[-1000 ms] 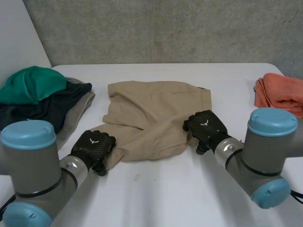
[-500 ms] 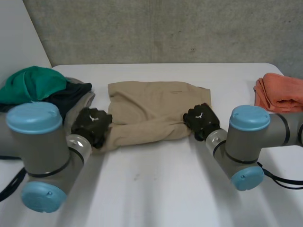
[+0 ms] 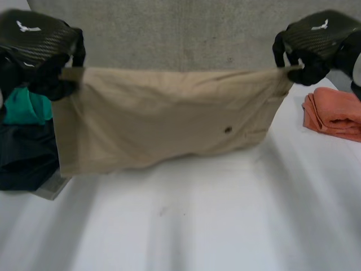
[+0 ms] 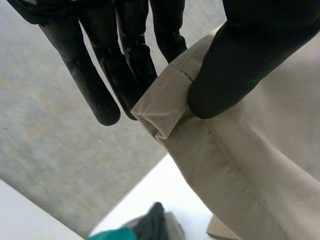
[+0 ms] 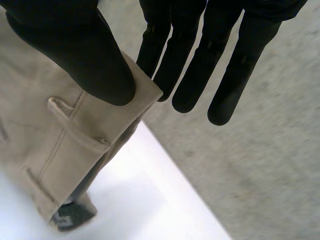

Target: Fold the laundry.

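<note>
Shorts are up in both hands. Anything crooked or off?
Slightly. The tan shorts hang spread between the left hand and right hand, each pinching an upper corner, but the bottom edge slants, hanging lower under the left hand. The dark dot right of middle looks like a button, not damage.

Head camera looked down over the table (image 3: 225,226); both wrist cameras, very close, shared with it the beige shorts (image 3: 163,118).

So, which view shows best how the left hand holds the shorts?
The left wrist view: the left hand pinches a corner of the beige shorts between thumb and fingers. The head view shows just that hand's back at the same corner.
</note>
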Action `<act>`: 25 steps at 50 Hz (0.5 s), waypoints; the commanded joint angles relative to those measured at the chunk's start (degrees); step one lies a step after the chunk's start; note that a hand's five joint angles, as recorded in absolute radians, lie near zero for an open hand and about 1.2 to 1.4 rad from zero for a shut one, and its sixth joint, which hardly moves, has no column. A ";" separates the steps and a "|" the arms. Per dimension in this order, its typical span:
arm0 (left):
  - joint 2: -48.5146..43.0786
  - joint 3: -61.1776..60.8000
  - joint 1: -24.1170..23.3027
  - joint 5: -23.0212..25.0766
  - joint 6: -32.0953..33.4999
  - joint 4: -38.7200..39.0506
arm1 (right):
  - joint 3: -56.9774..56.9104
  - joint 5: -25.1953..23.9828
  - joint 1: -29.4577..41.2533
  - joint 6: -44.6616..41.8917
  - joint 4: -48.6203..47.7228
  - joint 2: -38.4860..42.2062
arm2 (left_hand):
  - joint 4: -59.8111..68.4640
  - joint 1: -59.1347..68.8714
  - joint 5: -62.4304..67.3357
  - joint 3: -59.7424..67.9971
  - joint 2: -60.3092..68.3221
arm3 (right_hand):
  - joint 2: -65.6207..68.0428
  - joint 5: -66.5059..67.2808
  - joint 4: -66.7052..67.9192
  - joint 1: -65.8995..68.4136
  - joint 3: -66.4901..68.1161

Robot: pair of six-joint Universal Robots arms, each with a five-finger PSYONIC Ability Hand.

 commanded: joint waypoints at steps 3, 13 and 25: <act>-17.71 3.12 0.58 0.43 0.81 7.69 | 0.39 -0.10 2.25 3.80 -3.36 12.47 | 11.32 14.25 13.98 11.64 11.51 | 13.76 11.75 11.39 28.61 11.97; -28.98 22.10 0.32 -3.43 2.13 33.87 | -16.48 12.28 5.86 15.93 -32.34 22.77 | 11.32 14.25 13.98 11.64 11.51 | 13.76 11.75 11.39 28.61 11.97; -19.93 13.25 -0.47 -2.74 -3.49 42.52 | -11.32 12.12 6.12 22.18 -43.99 16.97 | 11.32 14.25 13.98 11.64 11.51 | 10.41 8.40 8.04 25.26 8.62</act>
